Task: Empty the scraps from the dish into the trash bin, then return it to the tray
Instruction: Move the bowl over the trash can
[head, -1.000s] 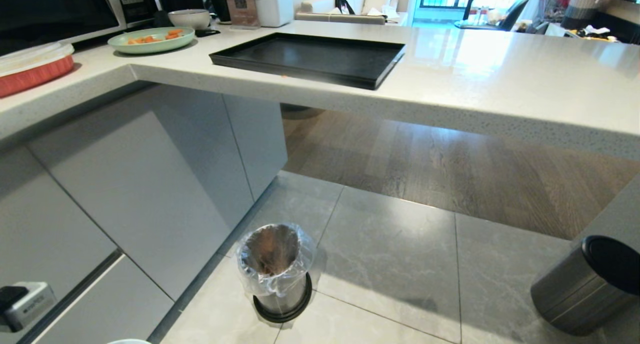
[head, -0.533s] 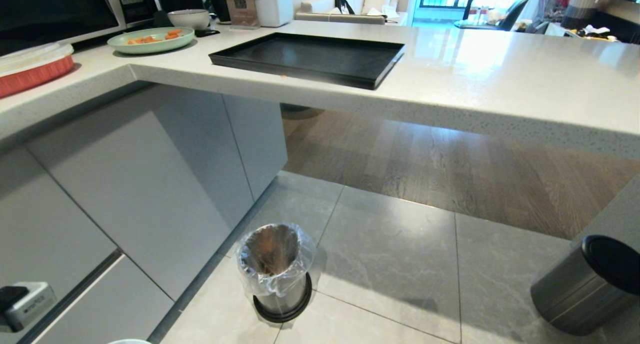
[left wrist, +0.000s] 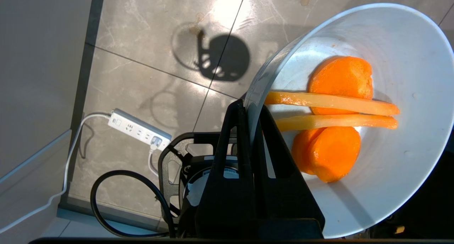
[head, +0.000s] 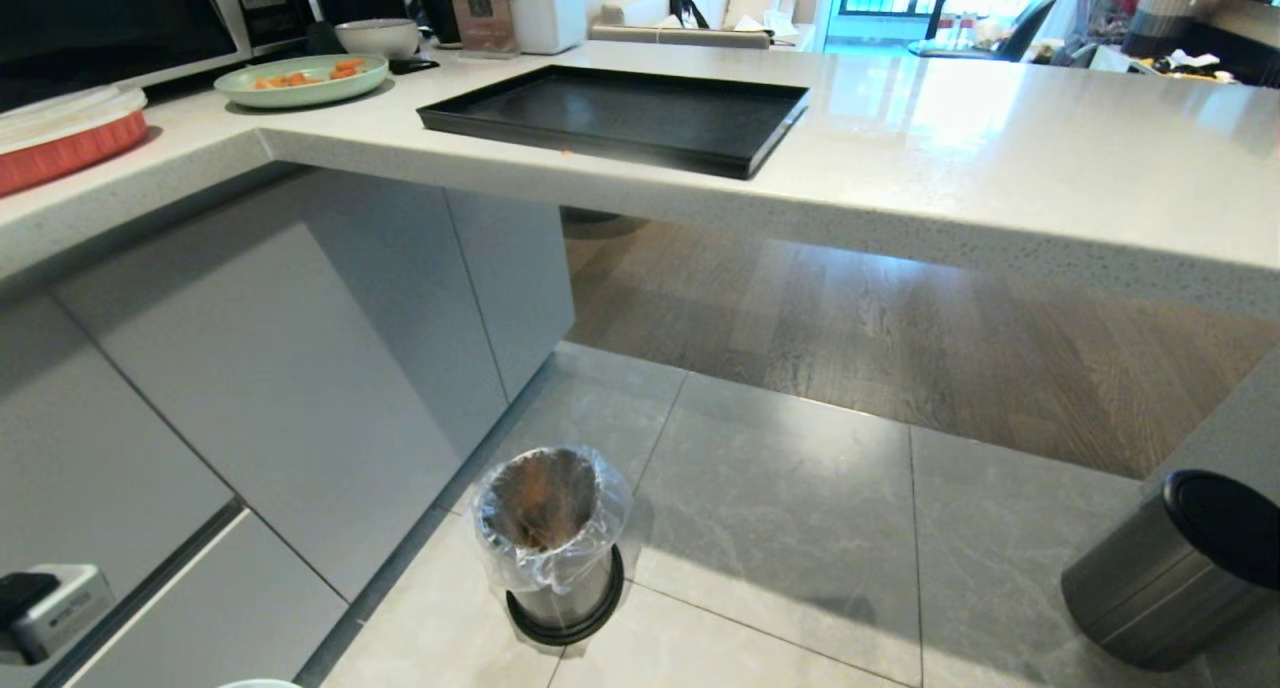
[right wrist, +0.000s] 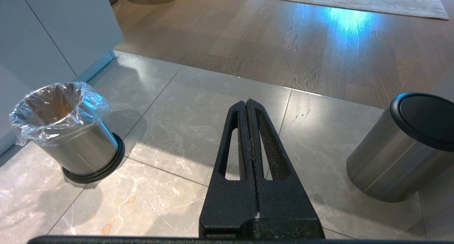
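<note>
Closest to me, my left gripper (left wrist: 250, 109) has its fingers clenched on the rim of the dish (left wrist: 408, 70), one finger inside the wall and one outside. The dish hangs tilted over the floor (left wrist: 149, 59), and the scraps (left wrist: 333, 116) lie against its inner wall: orange slices with two pale yellow sticks across them. A white power strip (left wrist: 136, 128) and its white cable lie on the tiles below it. In the head view only a sliver of the dish's rim (head: 258, 683) shows at the bottom edge. My right gripper (right wrist: 247, 104) hangs idle above the tiles, its fingers pressed together on nothing. A little further out, the trash bin (head: 553, 543) stands on the floor beside the cabinet, plastic liner over its rim; the dish is short of it, nearer to me. A larger grey bin (head: 1175, 568) stands well apart on the right. Beyond, on the tabletop (head: 950, 148), the black tray (head: 620, 113) sits empty near the front edge. Further left and back are a green plate (head: 300, 78) of orange pieces and a greyish bowl (head: 378, 36).
</note>
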Controlling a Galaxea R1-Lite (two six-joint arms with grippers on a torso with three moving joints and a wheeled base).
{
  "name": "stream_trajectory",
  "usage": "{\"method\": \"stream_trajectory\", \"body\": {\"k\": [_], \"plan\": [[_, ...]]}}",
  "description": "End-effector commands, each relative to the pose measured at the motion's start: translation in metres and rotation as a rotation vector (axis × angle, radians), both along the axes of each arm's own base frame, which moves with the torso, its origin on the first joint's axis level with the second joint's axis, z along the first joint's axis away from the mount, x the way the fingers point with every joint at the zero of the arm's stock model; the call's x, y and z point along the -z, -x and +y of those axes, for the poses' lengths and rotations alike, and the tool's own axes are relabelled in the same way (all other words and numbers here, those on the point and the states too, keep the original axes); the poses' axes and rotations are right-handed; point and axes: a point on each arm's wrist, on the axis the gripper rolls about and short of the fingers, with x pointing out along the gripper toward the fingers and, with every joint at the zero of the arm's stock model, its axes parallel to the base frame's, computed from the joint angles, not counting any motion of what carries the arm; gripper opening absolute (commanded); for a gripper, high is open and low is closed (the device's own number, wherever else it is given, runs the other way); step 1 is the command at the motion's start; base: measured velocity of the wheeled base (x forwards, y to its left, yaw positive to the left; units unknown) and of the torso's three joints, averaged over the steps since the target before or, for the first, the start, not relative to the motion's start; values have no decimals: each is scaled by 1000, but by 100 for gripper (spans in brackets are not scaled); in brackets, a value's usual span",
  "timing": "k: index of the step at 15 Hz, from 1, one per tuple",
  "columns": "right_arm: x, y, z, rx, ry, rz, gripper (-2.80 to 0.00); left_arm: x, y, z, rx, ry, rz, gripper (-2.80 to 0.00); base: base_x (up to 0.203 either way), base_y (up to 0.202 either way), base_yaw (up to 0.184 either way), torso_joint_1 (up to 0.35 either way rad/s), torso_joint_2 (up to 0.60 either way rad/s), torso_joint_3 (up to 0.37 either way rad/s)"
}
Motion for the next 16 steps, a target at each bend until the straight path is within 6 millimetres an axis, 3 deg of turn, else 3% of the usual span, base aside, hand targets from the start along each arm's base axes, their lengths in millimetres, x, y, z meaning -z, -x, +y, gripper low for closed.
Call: {"method": "stream_trajectory", "body": {"k": [1, 16], "plan": [[0, 0, 0, -1, 0, 0, -280, 0, -2, 0, 1, 1, 10, -280, 0, 0, 0, 0, 0, 0], [0, 0, 0, -1, 0, 0, -280, -1, -4, 1, -24, 1, 19, -280, 0, 0, 0, 0, 0, -10]]}}
